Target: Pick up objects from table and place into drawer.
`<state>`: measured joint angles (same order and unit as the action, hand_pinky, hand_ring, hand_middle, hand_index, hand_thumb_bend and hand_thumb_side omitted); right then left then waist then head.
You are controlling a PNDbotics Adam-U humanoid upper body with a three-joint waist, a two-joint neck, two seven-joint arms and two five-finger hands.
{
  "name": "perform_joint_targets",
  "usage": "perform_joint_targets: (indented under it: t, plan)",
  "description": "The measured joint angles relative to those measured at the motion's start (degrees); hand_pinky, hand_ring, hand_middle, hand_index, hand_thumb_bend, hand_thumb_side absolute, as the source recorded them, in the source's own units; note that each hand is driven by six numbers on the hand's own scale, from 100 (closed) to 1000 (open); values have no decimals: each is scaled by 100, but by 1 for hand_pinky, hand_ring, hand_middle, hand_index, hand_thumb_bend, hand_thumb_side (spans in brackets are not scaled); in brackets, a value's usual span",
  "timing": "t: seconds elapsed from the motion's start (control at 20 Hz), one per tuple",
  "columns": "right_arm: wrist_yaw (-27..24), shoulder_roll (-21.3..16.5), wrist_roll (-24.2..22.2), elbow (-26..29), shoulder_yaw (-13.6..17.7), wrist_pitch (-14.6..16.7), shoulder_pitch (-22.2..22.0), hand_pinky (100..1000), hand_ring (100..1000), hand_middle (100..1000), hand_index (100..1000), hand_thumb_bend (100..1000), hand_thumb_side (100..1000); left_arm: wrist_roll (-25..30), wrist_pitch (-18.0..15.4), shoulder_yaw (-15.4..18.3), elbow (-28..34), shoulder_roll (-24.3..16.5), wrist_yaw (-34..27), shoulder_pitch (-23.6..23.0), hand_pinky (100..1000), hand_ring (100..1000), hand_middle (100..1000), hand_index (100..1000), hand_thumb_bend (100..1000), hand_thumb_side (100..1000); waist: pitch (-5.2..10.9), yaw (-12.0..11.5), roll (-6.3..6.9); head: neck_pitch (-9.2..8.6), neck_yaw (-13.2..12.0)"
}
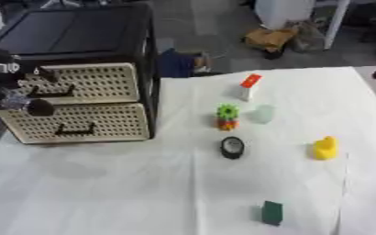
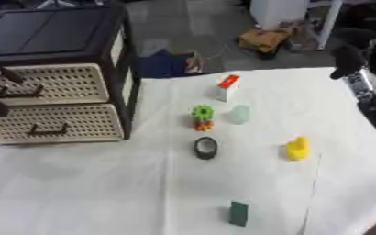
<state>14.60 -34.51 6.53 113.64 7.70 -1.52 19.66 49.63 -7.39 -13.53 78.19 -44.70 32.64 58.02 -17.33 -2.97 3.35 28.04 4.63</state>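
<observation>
2 drawers shut; left hand [image 1: 19, 94] at top drawer [image 1: 91, 82] handle, fingers curled near it, grip unclear. Right hand [image 2: 360, 50] hangs at far right, state can't tell. Duck [image 1: 325, 148], tape [image 1: 232, 147], green block [image 1: 271, 212] etc. wait on table [image 1: 127, 193]. Step: opening drawer; next needs a straight pull.

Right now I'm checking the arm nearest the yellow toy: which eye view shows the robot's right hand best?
The right eye view: the right hand hangs dark beyond the table's far right edge, its arm trailing down that side. The left eye view catches only a dark sliver at its right border.
</observation>
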Motion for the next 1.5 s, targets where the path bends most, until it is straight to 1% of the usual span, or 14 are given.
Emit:
perform_joint_targets:
  t: [0.25,0.7,0.95,1.5]
  plan:
    - [0,3,-7,0,0,1,2,653,525,640,846,447,1000,-128,44,-2,-40,42,125,0,100,100,100,951,805,1000,-26,17,1,-19,-4]
    - [0,7,-30,0,1,-10,3,653,527,640,847,445,1000,-111,109,-83,-75,101,231,0,100,100,100,963,791,1000,-35,46,19,-19,-18]
    - [0,8,-31,0,1,-10,3,653,527,640,847,445,1000,-109,100,-147,-134,152,473,-1,100,100,100,960,781,1000,-35,53,36,-19,-28]
    - [0,13,-35,0,5,-12,3,653,528,637,846,445,1000,-212,-33,-151,-218,196,996,-11,100,100,100,945,779,1000,-35,36,36,-19,-43]
